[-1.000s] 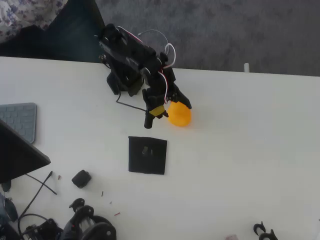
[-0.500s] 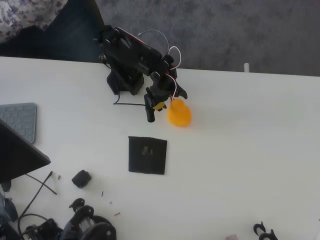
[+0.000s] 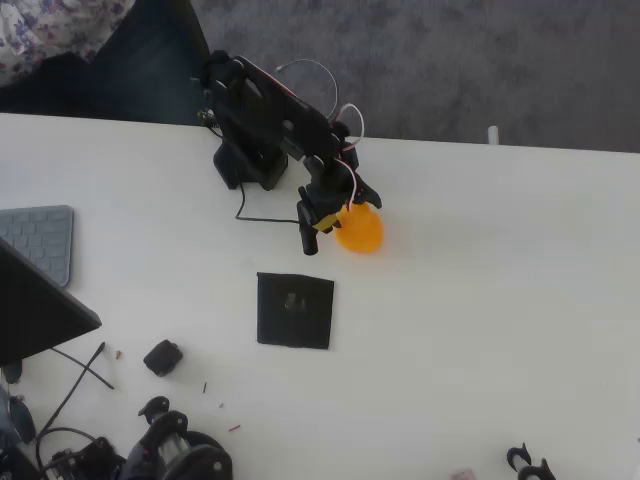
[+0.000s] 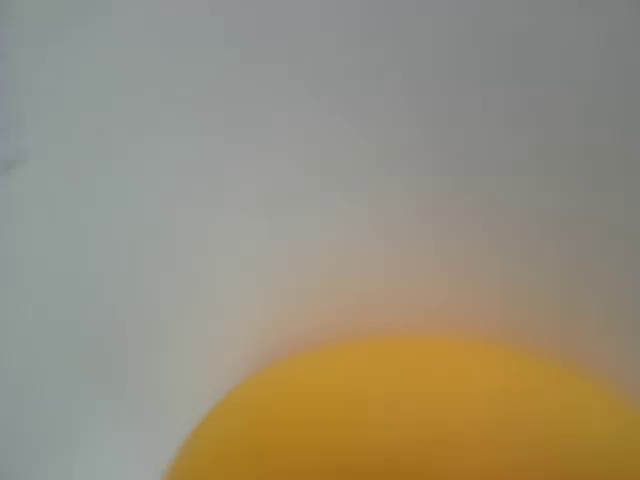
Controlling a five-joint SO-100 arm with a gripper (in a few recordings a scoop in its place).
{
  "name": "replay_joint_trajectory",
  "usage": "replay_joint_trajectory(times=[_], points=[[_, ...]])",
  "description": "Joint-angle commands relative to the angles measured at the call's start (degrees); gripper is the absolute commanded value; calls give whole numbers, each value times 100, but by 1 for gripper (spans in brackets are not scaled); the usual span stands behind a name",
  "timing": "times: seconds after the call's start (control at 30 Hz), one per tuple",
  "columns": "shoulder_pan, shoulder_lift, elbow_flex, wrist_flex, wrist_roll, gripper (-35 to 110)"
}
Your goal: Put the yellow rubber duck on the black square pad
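I read no writing anywhere. Overhead, my hand point(image 3: 333, 213) sits at the yellow rubber duck point(image 3: 360, 230) toward the table's point(image 3: 500, 300) far edge, its grip unclear, the black square pad point(image 3: 295, 310) lying apart nearer mid-table. My wrist view gives a blurred close duck point(image 4: 420, 415) against white table.

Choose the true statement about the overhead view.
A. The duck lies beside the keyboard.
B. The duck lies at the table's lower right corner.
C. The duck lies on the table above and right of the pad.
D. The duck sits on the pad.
C: the duck rests on the white table, up and right of the pad, apart from it.
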Motion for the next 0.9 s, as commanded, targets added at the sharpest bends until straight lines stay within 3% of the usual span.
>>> replay_joint_trajectory(times=[0.0, 0.23, 0.6, 0.87], points=[[-114, -114, 53, -26, -53, 36], [-105, -167, 70, -35, -53, 31], [-97, -167, 79, -35, -44, 7], [-97, -88, -114, -35, -44, 5]])
